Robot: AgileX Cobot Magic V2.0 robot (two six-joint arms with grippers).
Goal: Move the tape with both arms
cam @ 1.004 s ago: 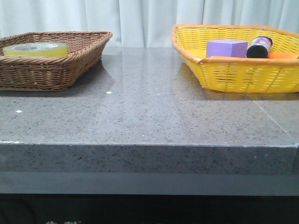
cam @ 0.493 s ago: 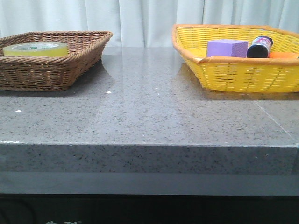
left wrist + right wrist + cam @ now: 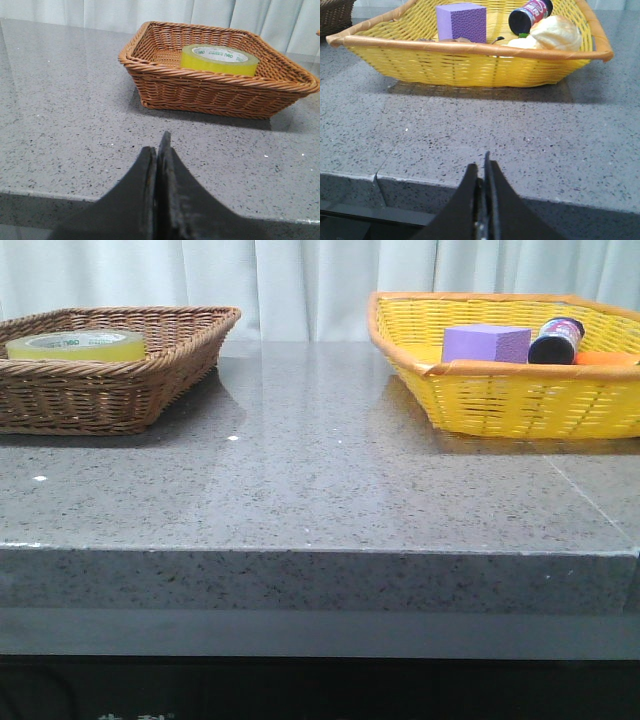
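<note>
The roll of yellow-green tape (image 3: 76, 345) lies flat in the brown wicker basket (image 3: 150, 380) at the table's far left; it also shows in the left wrist view (image 3: 219, 59), white core with green letters. My left gripper (image 3: 158, 150) is shut and empty, low over the grey table's front edge, well short of the basket (image 3: 210, 95). My right gripper (image 3: 482, 170) is shut and empty at the table's front edge, short of the yellow basket (image 3: 470, 62). Neither gripper shows in the front view.
The yellow basket (image 3: 520, 400) at the far right holds a purple block (image 3: 485, 343), a dark bottle (image 3: 555, 340) and an orange item (image 3: 605, 358); the right wrist view also shows a pale lumpy item (image 3: 555, 32). White curtains hang behind the grey stone table (image 3: 320, 480).
</note>
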